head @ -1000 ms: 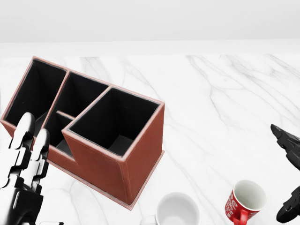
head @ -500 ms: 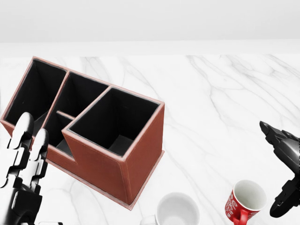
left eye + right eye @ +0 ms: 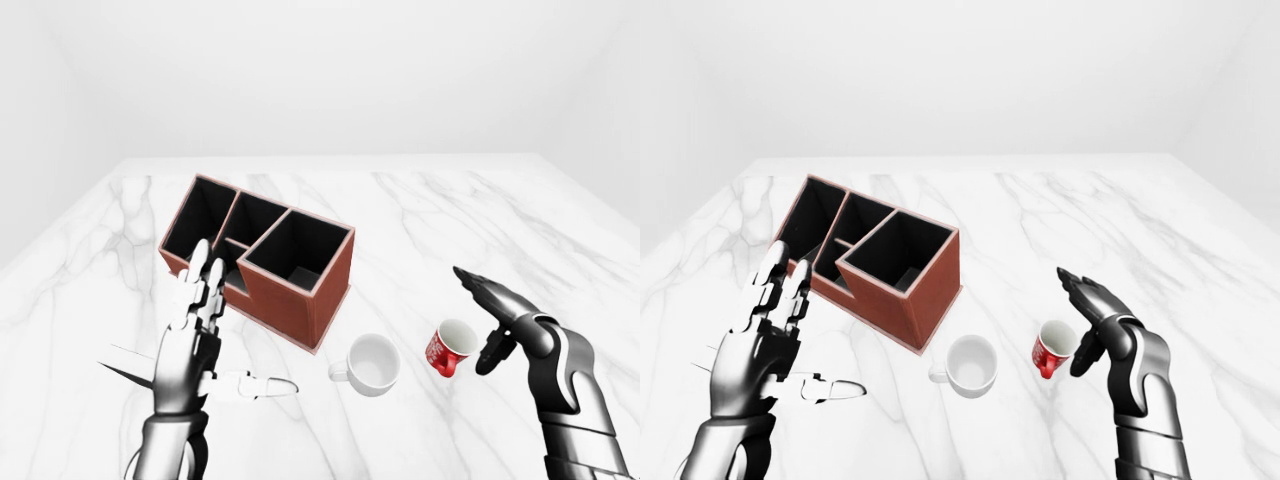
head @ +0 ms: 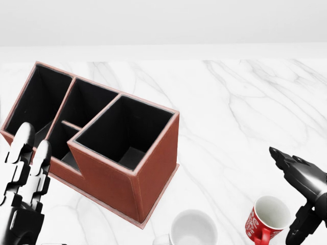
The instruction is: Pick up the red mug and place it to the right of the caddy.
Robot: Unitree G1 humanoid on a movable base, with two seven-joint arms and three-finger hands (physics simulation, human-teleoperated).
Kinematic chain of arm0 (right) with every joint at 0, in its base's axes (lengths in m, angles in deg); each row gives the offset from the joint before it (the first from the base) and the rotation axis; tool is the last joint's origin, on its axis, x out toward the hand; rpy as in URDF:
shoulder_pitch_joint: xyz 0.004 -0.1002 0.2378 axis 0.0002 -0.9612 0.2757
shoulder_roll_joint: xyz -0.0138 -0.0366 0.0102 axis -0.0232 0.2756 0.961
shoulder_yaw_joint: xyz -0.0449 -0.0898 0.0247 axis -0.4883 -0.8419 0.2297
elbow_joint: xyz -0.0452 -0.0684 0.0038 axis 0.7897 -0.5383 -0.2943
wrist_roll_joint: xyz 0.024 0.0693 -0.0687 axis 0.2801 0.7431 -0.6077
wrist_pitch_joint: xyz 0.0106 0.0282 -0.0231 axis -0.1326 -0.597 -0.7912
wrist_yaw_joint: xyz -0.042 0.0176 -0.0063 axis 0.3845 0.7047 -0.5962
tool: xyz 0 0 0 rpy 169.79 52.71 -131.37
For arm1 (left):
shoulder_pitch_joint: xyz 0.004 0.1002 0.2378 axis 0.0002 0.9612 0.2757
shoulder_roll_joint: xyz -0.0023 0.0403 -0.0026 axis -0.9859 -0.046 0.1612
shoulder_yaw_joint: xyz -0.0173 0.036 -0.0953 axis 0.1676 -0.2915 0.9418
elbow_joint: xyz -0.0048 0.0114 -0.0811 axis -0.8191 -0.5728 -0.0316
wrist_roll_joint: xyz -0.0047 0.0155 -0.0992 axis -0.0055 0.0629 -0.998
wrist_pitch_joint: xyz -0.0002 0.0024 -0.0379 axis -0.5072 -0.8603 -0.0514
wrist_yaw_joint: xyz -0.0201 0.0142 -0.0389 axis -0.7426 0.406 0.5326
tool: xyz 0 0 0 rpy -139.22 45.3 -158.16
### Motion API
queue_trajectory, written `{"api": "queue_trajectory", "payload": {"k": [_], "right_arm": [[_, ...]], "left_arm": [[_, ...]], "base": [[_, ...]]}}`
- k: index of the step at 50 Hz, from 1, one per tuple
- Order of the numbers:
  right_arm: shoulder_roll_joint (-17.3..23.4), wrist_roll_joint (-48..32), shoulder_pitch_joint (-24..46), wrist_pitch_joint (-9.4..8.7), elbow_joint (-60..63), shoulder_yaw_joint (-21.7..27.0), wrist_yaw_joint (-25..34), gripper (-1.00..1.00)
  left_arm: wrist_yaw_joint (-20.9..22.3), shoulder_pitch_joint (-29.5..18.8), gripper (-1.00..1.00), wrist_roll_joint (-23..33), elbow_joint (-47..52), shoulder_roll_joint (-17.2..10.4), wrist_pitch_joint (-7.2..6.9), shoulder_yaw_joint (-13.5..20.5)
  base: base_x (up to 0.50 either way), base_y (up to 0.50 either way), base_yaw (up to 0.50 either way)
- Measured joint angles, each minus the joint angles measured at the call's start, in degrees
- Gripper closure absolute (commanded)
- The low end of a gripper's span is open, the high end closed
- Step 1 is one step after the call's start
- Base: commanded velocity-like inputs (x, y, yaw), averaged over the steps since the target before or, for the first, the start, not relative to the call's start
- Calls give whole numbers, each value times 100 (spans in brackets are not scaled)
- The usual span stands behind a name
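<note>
Right hand (image 3: 500, 322) held open beside red mug (image 3: 449, 347), fingers spread; left hand (image 3: 190, 335) open near caddy (image 3: 262, 256)

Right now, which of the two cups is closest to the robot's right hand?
The red mug. It sits just left of the open right hand in the left-eye view, while the white mug lies farther left, below the caddy.

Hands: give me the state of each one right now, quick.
Left hand: open, fingers spread, holding nothing.
Right hand: open, beside the red mug, fingers not closed round it.
</note>
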Motion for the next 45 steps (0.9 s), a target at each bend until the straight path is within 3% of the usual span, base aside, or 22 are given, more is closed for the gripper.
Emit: {"api": "queue_trajectory", "payload": {"k": [32,45], "right_arm": [[34,-62,305,-128,-462,-248,0,-100],[3,-106,292,-58,-742,-367,-40,-100]], "left_arm": [[12,-26,-100,2,-31,10,1,27],[14,-28,-100,1,-9,16,-23,36]], "base": [[0,0,0],[0,0,0]]}}
